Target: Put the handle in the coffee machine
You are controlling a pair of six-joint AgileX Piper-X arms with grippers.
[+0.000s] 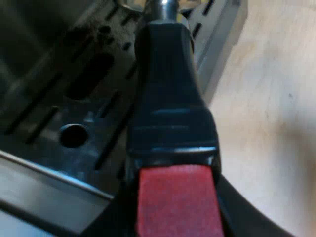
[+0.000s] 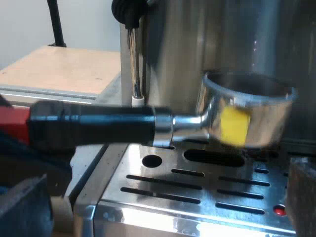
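- Over the drip tray [image 1: 74, 98] in the left wrist view, the holder [image 1: 170, 98] ran away from the camera, its dark handle finishing in a red end [image 1: 177, 202] nearest the lens.
- My left gripper [image 1: 177, 219] seemed clamped on that red end. Black fingers [image 1: 244, 217] curved up on either side and hugged it, though so close a look left the contact itself hard to make out.
- The handle was smooth, glossy moulded plastic that widened toward the red end. The red end looked matte and faintly rough, and a bright metal neck [image 1: 165, 7] showed at the handle's far end.
- The tray beneath was dull metal cut with long slots and one round hole [image 1: 73, 135]. A pale wooden table [image 1: 266, 123] lay beside it.
- Before the espresso machine [image 2: 207, 49] in the right wrist view, the holder hung level above the tray and apart from it. Its round polished-steel basket [image 2: 256, 108] sat close to the brushed steel front and bore a yellow patch [image 2: 233, 126].
- A slim steel steam wand [image 2: 133, 59] hung just beyond the handle.
- My right gripper [image 2: 163, 202] was spread wide and held nothing.
- By my judgement the holder had been brought to the machine's front but was not yet seated. Lifting the basket into the head and twisting it to lock were left to do.
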